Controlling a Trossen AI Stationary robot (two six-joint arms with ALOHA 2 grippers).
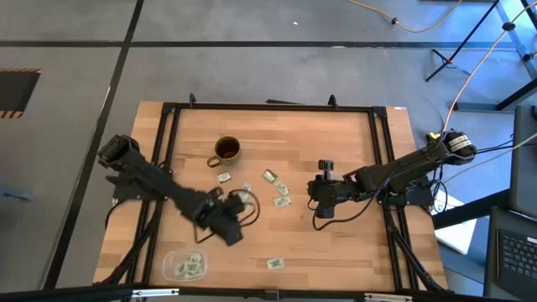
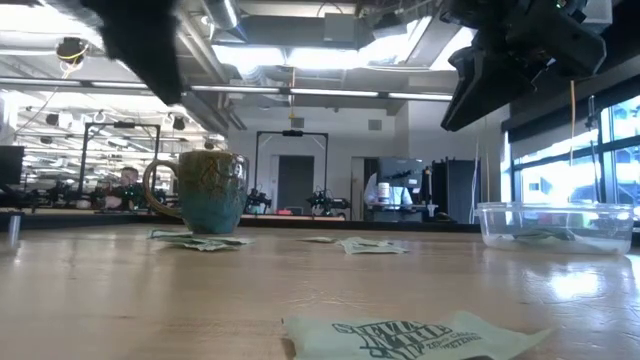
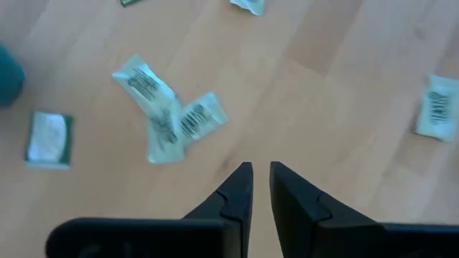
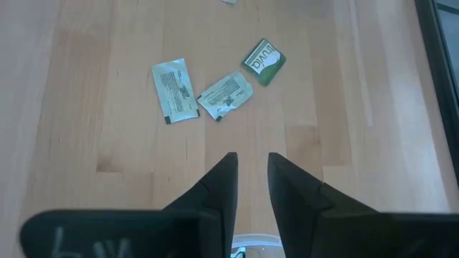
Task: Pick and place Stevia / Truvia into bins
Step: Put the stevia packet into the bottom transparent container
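Note:
Green-and-white sachets lie flat on the wooden table: one (image 1: 224, 177) by the mug, an overlapping pair (image 3: 172, 115) ahead of my left gripper, three (image 4: 224, 93) ahead of my right gripper, and one (image 1: 274, 263) near the front edge. A clear bin (image 1: 185, 266) at the front left has several sachets in it. A second clear bin (image 2: 555, 225) stands below my right gripper (image 2: 500, 70). My left gripper (image 3: 260, 168) hovers over bare wood, slightly open and empty. My right gripper (image 4: 251, 159) also hovers slightly open and empty.
A teal-and-brown mug (image 1: 226, 151) stands toward the far left of the table, next to one sachet. A black metal frame (image 1: 268, 106) runs around the table's edges. Bare wood lies toward the near right corner.

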